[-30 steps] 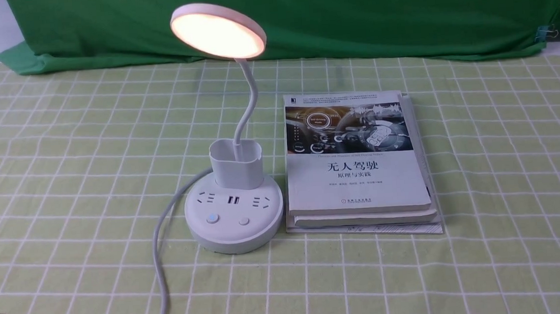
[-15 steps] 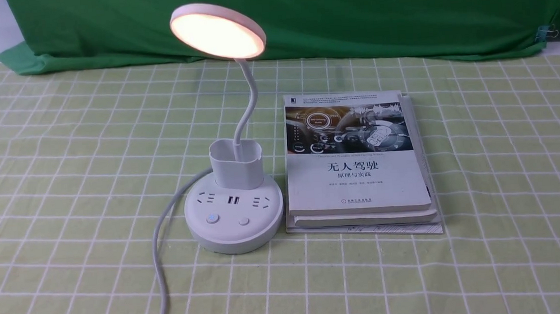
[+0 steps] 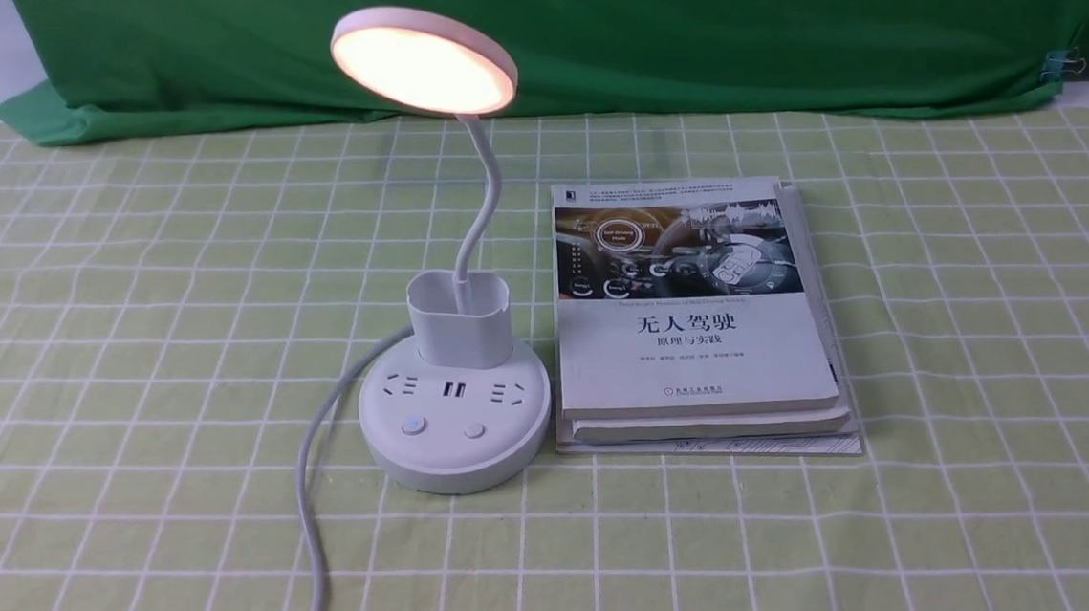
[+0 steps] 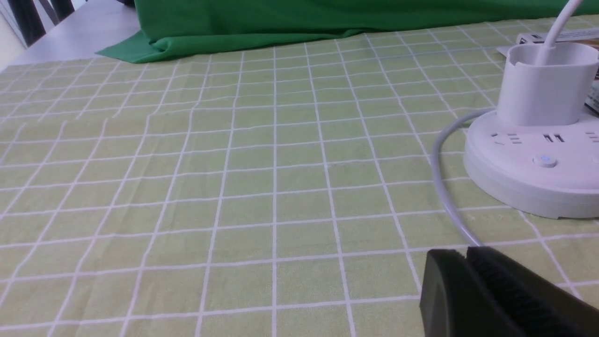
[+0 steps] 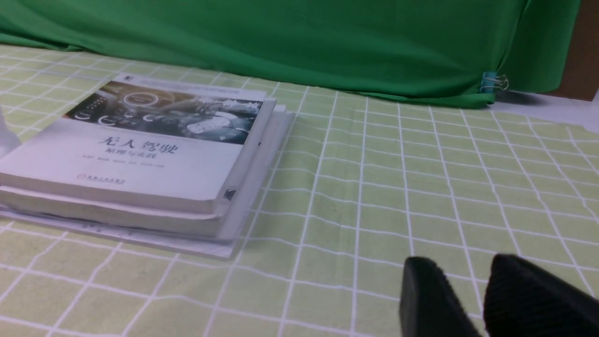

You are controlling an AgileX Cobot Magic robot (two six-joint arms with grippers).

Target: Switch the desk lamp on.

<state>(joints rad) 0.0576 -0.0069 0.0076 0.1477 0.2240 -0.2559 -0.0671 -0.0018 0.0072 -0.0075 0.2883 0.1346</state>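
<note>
The desk lamp [image 3: 429, 60] is glowing, so I judge the switching-on to be done; the next move calls for no press at all, only keeping both arms off the base, since another touch on the blue-marked button [image 3: 413, 425] could put the light out. The left fingers [image 4: 468, 255] are together, or as near as makes no odds, with nothing between them; the lamp stands beyond them and to their right, well apart. The right fingers [image 5: 458, 262] are slightly parted and hold nothing; from them the lamp lies forward and off to the left, past the stacked books [image 3: 690, 334]. As for containers, the cup-shaped holder [image 3: 462, 330] on the lamp's base has the foot of the gooseneck [image 3: 488, 190] in it, and I can see nothing else inside, though its bottom is hidden.
</note>
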